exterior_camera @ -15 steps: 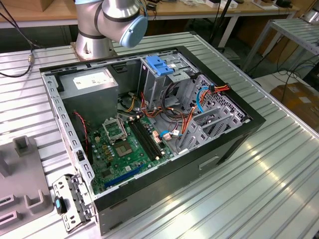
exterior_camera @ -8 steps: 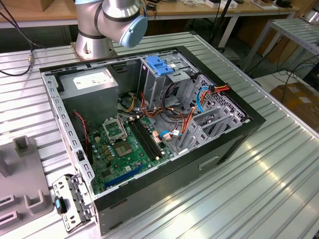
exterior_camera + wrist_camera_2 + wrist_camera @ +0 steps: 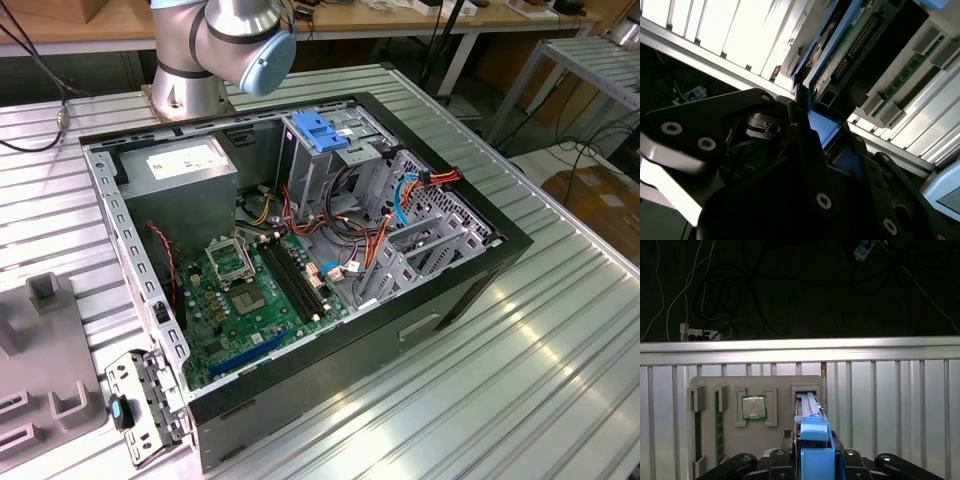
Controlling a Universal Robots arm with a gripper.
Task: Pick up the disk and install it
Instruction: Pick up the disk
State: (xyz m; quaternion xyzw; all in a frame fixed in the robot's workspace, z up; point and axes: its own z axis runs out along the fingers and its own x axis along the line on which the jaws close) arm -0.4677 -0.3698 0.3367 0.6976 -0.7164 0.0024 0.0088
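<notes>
On the table (image 3: 920, 390) a tray (image 3: 780, 382) is lying; the disk (image 3: 807, 407) is standing edgewise in its slot; the gripper (image 3: 815, 456) is clenching its blue rail; lifting and installing are not yet done.

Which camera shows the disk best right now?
The second wrist view: the disk shows its circuit-board face and blue rail up close. The first wrist view shows the disk edge-on, standing in a slot of the grey holder. The exterior view looks at the computer case.
</notes>
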